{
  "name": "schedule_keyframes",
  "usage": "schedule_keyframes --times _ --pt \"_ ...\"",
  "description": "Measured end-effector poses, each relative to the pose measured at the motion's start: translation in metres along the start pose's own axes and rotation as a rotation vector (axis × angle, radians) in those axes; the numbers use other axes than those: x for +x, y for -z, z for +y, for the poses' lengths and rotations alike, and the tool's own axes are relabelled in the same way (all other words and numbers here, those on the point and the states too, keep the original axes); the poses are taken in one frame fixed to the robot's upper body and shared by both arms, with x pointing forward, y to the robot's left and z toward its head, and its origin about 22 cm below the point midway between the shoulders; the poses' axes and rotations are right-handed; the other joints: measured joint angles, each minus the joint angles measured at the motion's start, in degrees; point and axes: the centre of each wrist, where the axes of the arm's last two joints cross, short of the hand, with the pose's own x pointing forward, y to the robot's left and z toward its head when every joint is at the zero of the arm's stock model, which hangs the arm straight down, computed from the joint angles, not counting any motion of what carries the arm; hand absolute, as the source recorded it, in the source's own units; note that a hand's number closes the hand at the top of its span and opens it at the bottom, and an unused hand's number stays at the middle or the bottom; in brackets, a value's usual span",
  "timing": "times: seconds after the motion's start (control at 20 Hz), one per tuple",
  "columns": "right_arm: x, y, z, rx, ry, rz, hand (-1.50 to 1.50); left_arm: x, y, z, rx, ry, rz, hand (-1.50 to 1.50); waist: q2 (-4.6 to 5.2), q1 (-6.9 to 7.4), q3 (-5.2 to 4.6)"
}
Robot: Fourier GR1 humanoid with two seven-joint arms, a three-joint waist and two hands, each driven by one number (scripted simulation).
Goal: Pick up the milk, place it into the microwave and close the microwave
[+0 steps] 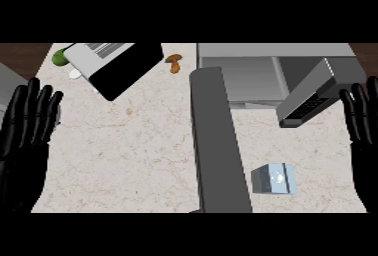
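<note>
Black and open, fingers straight and a little apart, the right hand stands upright at the view's right edge and holds nothing. Inward from it and nearer the robot, the milk sits on the pale stone surface. It is a small blue-grey carton seen from above, apparently upright, touching nothing around it. Seen that way it shows a nearly square top, so I judge there is no long axis to line up with, and a grasp from the side or from above would both do. Just left of the milk runs the door, a long dark-grey slab swung out from the microwave toward the robot. The open cavity lies at the far end of that slab, beyond the milk and a little to its left. The door is what settles the choice of arm. It stands between the milk and the left hand, which rests open at the view's left edge, fingers up, well apart from everything. The right hand is therefore the nearer one, with bare surface between it and the milk. Its path would be down and inward to the milk, then forward past the door's inner face to the cavity. The main risk, as I see it, is brushing the door on the way.
</note>
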Motion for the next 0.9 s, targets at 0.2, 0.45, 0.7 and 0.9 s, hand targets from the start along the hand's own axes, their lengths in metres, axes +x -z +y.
schedule_keyframes --times 0.2,0.45,0.7,0.9 --pt "0.016 -0.014 -0.006 0.058 0.031 0.017 -1.50 -0.003 0.000 -0.017 0.018 -0.006 -0.012 -1.50 -0.84 0.16 0.37" --pt "0.042 -0.041 -0.003 0.214 0.123 0.028 -1.50 -0.008 -0.016 -0.029 0.130 -0.072 0.038 -1.50 -1.41 -0.07 0.49" --pt "0.051 -0.070 -0.006 0.271 0.159 0.067 -1.50 -0.005 -0.048 -0.034 0.197 -0.124 0.078 -1.50 -1.56 0.13 0.55" --pt "0.050 -0.092 -0.015 0.281 0.149 0.093 -1.50 0.001 -0.078 -0.036 0.213 -0.138 0.096 -1.50 -1.65 0.25 0.56"
